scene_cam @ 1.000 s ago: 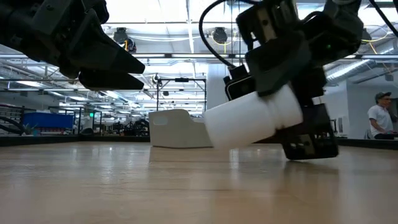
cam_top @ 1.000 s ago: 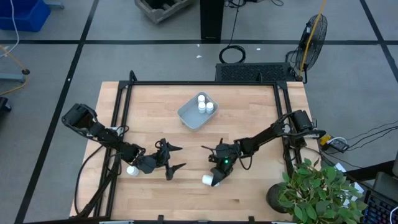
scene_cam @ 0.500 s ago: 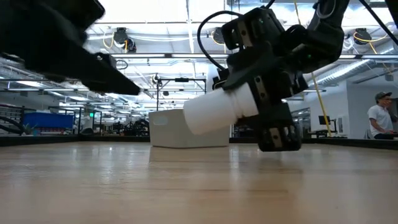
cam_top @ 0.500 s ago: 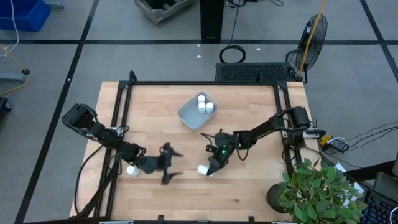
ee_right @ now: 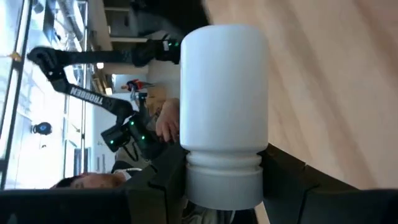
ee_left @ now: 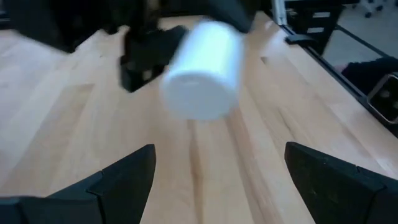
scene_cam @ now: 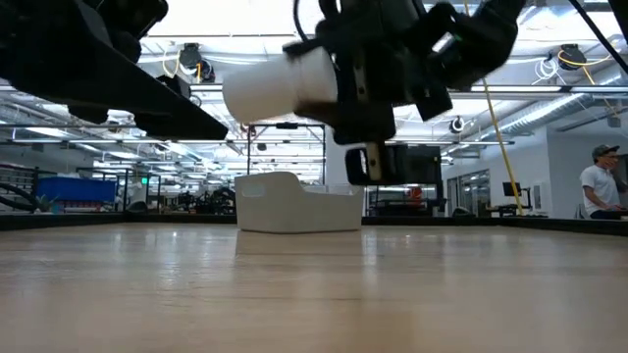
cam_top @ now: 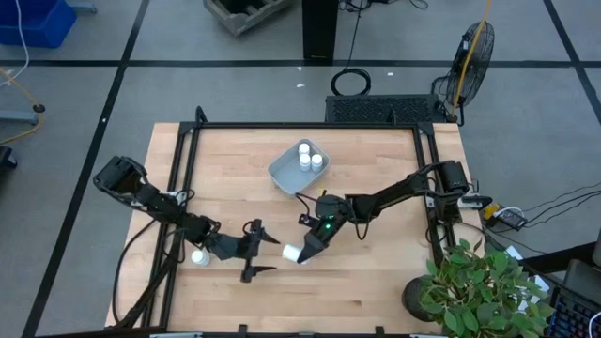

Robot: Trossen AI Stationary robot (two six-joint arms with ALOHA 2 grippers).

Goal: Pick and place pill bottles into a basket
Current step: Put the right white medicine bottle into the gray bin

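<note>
My right gripper [cam_top: 307,244] is shut on a white pill bottle [cam_top: 293,253] and holds it above the table's middle, near the front; the bottle also shows in the low view [scene_cam: 275,86]. My left gripper [cam_top: 262,253] is open just left of that bottle, its fingers facing it [ee_left: 202,71], and touches nothing. Another white bottle [cam_top: 198,255] lies on the table beside my left arm. The pale grey-blue basket [cam_top: 285,176] stands on the table farther back, with white bottles [cam_top: 304,148] upright in it. My right gripper pinches the bottle's cap end [ee_right: 224,183] between its two fingers, one on either side. The white body [ee_right: 224,87] sticks out beyond the fingertips. The bottle lies about level, its base toward the table's left, lifted clear of the table [scene_cam: 275,86].
A black frame [cam_top: 300,126] runs along the table's far and side edges. A potted plant [cam_top: 474,286] stands at the near right corner. Bare wood lies between the grippers and the basket. A person [scene_cam: 599,191] stands far off in the room.
My right gripper has risen with the bottle, lifting it clear of the table, and has gone toward the table's left and a little toward the basket. The bottle has stayed about level in the hold. My left gripper has stayed open.
</note>
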